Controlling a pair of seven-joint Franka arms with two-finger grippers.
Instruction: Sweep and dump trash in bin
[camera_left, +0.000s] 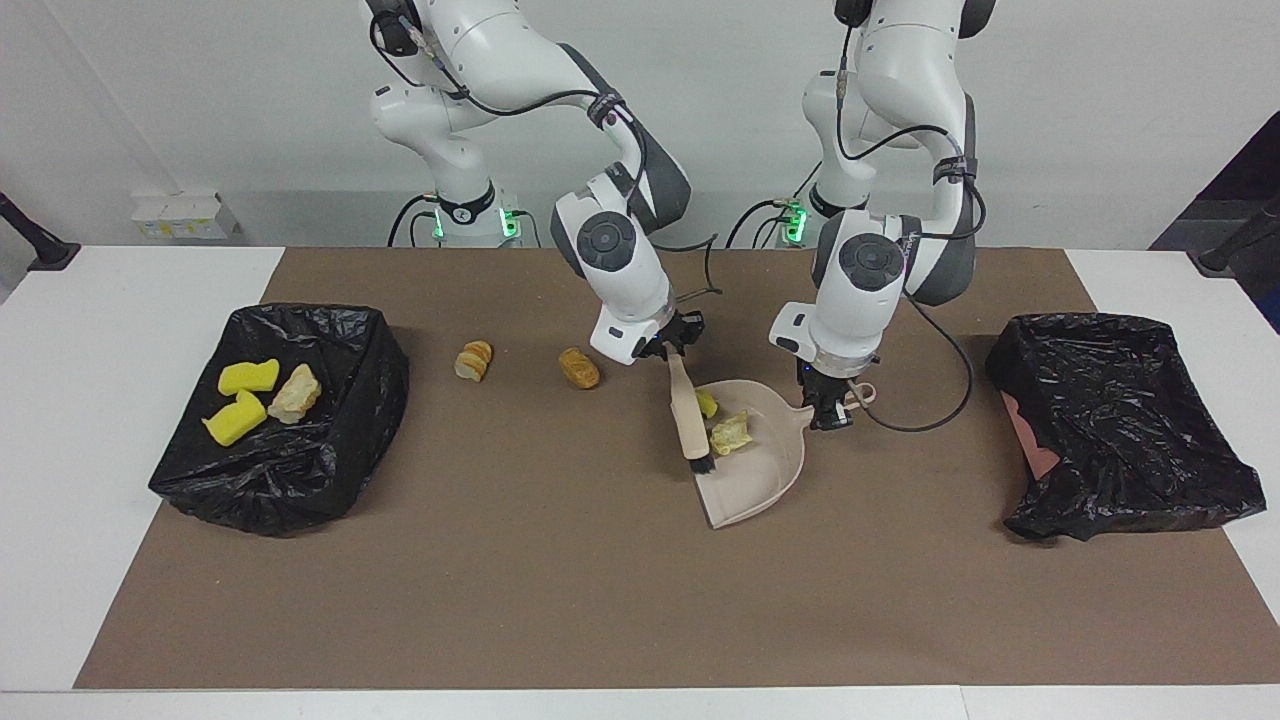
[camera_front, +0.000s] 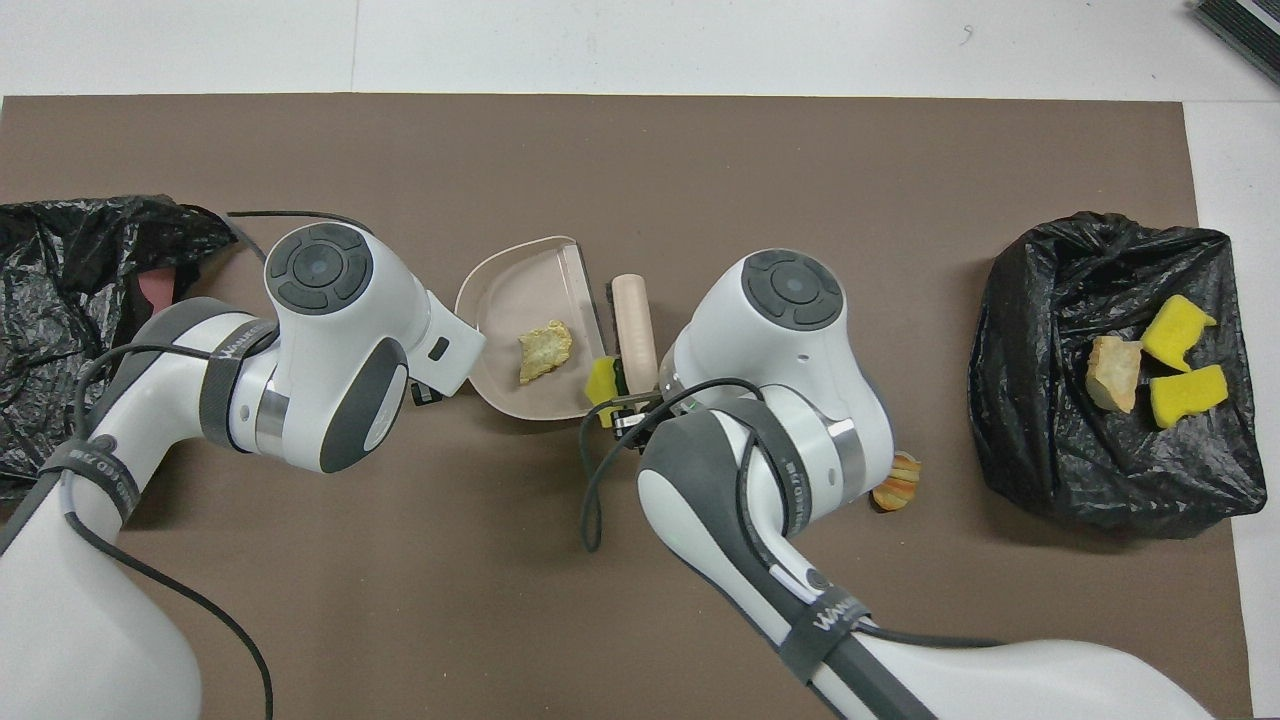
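Note:
My right gripper (camera_left: 672, 352) is shut on the handle of the beige brush (camera_left: 688, 415), whose black bristles rest at the mouth of the beige dustpan (camera_left: 760, 480). My left gripper (camera_left: 830, 412) is shut on the dustpan's handle. A pale-yellow lump of trash (camera_left: 730, 433) (camera_front: 545, 350) lies inside the pan. A yellow sponge chunk (camera_left: 706, 403) (camera_front: 602, 378) sits at the pan's open edge beside the brush. Two bread-like pieces (camera_left: 474, 360) (camera_left: 579, 368) lie on the mat toward the right arm's end. The black-bagged bin (camera_left: 370, 400) there holds two yellow sponges and a tan lump.
A second black-bagged bin (camera_left: 1120, 420) stands at the left arm's end of the brown mat (camera_left: 560, 600). In the overhead view my right arm covers one bread piece, and the other (camera_front: 897, 482) shows at its edge.

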